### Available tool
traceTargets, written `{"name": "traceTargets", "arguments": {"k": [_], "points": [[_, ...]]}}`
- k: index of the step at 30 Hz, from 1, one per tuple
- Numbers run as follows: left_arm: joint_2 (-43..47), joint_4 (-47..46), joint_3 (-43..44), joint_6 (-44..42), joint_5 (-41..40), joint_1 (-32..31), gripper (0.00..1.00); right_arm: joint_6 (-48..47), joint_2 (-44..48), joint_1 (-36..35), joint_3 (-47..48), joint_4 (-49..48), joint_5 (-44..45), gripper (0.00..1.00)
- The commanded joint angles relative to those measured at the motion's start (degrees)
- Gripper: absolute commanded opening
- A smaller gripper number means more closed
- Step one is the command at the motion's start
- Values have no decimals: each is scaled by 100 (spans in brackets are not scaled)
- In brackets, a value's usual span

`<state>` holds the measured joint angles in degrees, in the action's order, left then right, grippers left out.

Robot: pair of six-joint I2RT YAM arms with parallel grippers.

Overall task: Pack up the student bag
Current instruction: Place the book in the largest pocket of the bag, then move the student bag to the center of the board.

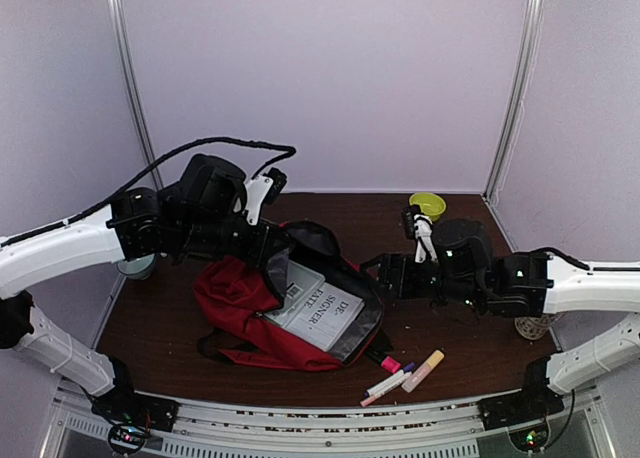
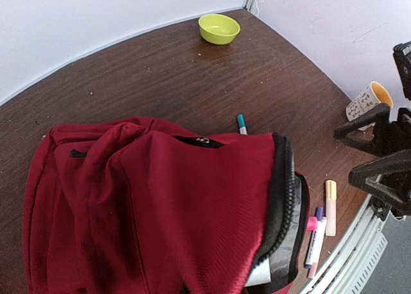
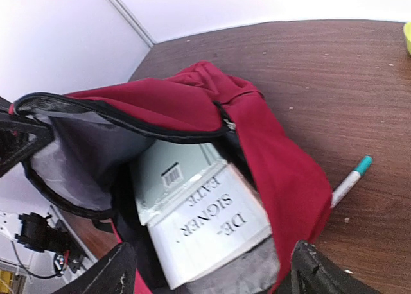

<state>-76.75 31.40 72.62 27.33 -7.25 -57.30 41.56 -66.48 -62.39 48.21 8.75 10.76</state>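
Observation:
The student bag lies on its side in the middle of the table, a dark-red backpack with its mouth facing right. My left gripper is shut on the bag's upper rim and holds the mouth open; its fingers are hidden in the left wrist view, where red fabric fills much of the frame. A white book printed with large letters and a grey-green book lie inside the bag. My right gripper hangs open just outside the mouth with nothing between its fingers.
Four markers lie on the table below the bag's mouth. A teal-capped pen lies beside the bag. A green bowl sits at the back right. One cup stands at the right edge and another at the left.

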Motion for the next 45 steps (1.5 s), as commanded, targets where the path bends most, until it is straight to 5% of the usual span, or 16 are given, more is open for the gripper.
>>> {"name": "traceTargets", "arguments": {"k": [1,16,28,35,39,45], "points": [[329,25,-169,-145,-407,69,0,-281,498,-2,-285,1063,813,85],[1206,1079,-267,-466,-1086,201,0,-449,937,129,-572,1481,1135,85],[495,296,-336,-466,47,201,0,-109,1133,138,-569,2100,1445,83],[52,-43,-215,-466,398,201,0,1259,1369,132,-665,3285,1887,79],[-68,-76,-135,-436,320,201,0,1852,1385,136,-708,3526,1438,78],[-97,-237,-182,-431,434,201,0,1306,1236,139,-769,3076,1030,79]]}}
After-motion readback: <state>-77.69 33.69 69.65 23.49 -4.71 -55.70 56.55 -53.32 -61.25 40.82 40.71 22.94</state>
